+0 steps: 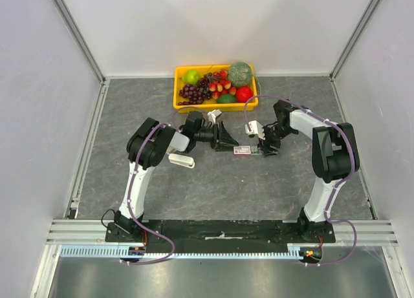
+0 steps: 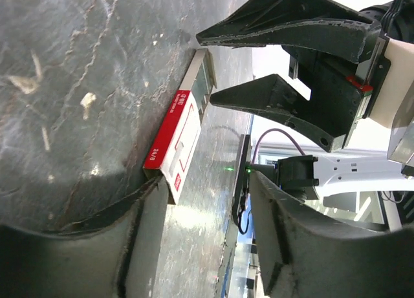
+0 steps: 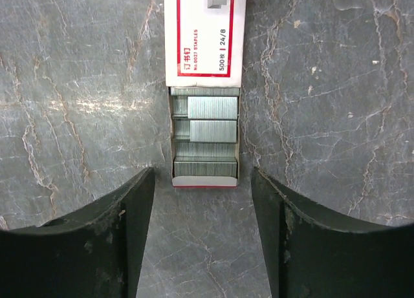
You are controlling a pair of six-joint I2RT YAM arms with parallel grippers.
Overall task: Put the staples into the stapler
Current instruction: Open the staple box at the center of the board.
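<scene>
Overhead, the staples box [image 1: 242, 150] lay flat on the grey counter [image 1: 194, 201] between the left pincer [image 1: 226, 140] and the right pincer [image 1: 263, 146], which were lowered toward it from opposite ends. A yellow tray of fruit [image 1: 184, 106] sat behind. I could pick out what looked like a white stapler beside the left arm.

From the left wrist, that pincer stood wide open and empty. One finger was close against the box's near corner, though I could not tell whether it touched. The right pincer faced it, likewise spread.

From the right wrist, the fingers [image 3: 123, 240] flanked the box's end without touching and gripped nothing. The inner drawer was slid partly out of the red-and-white sleeve, baring silvery strips [image 3: 206, 139]. By my reading, the box was opened, but no strip was lifted out and the loading itself remained to do.
</scene>
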